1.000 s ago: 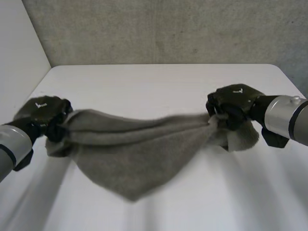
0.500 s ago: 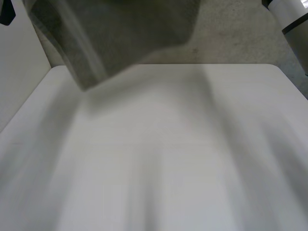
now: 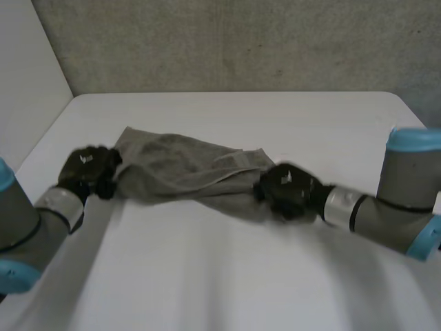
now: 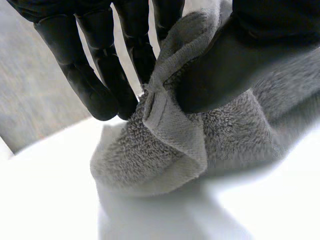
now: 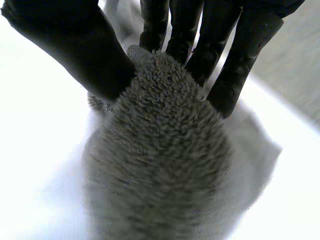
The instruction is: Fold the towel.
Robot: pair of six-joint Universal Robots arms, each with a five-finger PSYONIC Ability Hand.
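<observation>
Towel (image 3: 182, 165) back down on table (image 3: 289, 117)

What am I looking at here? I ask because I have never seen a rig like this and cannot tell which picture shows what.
This is a robot with two grey arms, each ending in a black machine hand. The wide picture comes from a camera between and behind the arms, looking down on the white table. A crumpled grey terry-cloth towel lies on the table, stretched between the hands. The robot's left hand grips one end and its right hand grips the other. The two close-ups come from cameras on the wrists, each looking along its own hand's palm. In each one the fingers and thumb pinch a bunched bit of the towel.
</observation>
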